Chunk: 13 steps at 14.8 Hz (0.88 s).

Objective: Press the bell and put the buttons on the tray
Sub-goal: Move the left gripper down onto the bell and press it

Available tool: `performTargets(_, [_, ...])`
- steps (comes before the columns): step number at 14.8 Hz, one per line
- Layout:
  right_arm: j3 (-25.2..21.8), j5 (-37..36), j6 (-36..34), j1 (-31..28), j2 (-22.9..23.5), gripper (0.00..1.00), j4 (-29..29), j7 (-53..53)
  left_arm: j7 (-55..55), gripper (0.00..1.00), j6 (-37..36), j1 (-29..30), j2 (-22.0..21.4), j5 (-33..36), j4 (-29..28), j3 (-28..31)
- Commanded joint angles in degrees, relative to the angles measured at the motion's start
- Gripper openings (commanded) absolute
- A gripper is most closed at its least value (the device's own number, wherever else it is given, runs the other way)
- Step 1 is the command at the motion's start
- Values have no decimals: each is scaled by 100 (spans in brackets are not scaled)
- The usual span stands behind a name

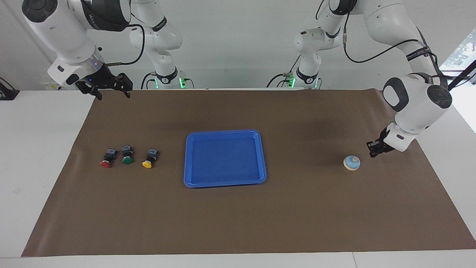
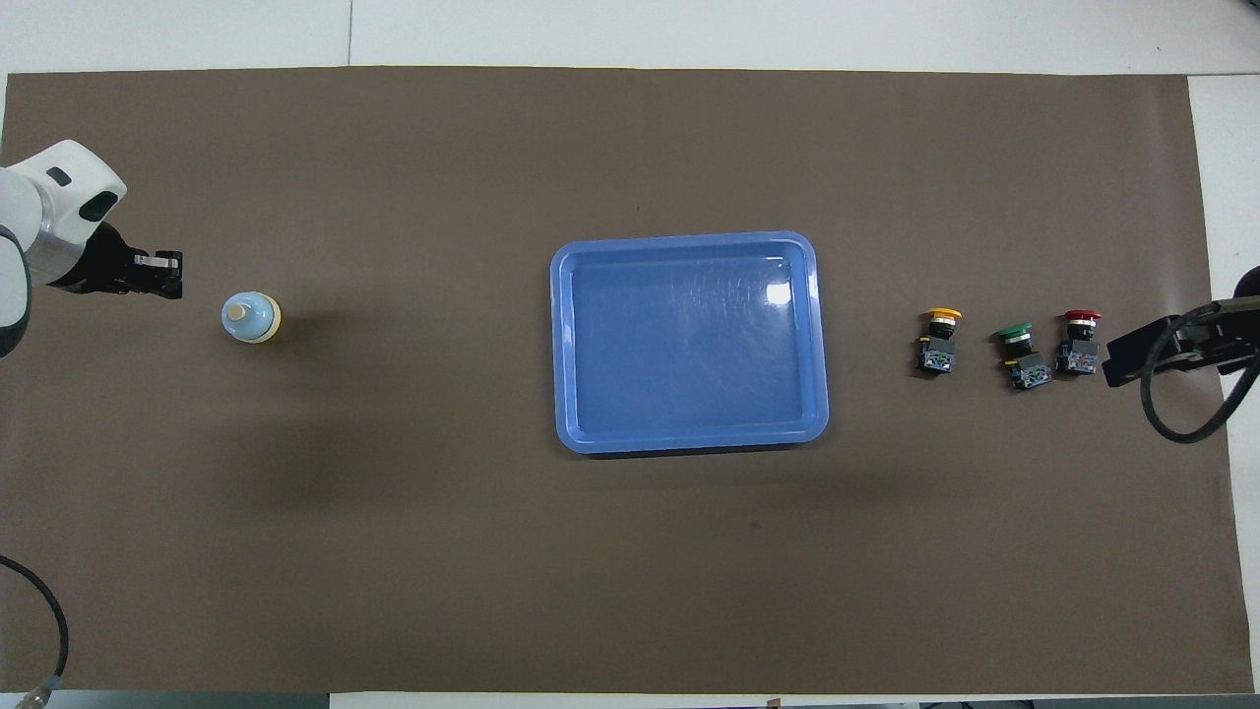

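You have the left gripper (image 1: 373,149) pressed together just beside the bell (image 1: 351,163), ready to tap its knob, while the right gripper (image 1: 111,88) waits spread.

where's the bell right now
The small light-blue dome bell sits on the brown mat toward the left arm's end of the table, beside the shut left gripper.

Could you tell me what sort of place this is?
Probably a robotics lab: two white arms mounted at a table covered with brown paper, and a tray, buttons and bell laid out.
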Motion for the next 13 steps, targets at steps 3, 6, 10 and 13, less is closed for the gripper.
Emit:
performTargets(3, [61,16,-125,-65,-21,100,61,-130,-16,0,749,-101,-109,-34,-600,-26])
performTargets(6, [61,16,-125,-65,-21,100,52,-130,-51,0,908,-190,-100,-34,-750,-26])
performTargets(10, [61,16,-125,-65,-21,100,52,-130,-60,0,1005,-260,-100,-34,-891,-26])
performTargets(13, [61,16,-116,-65,-21,100,52,-121,-148,0,1233,-312,-100,-34,-1119,-26])
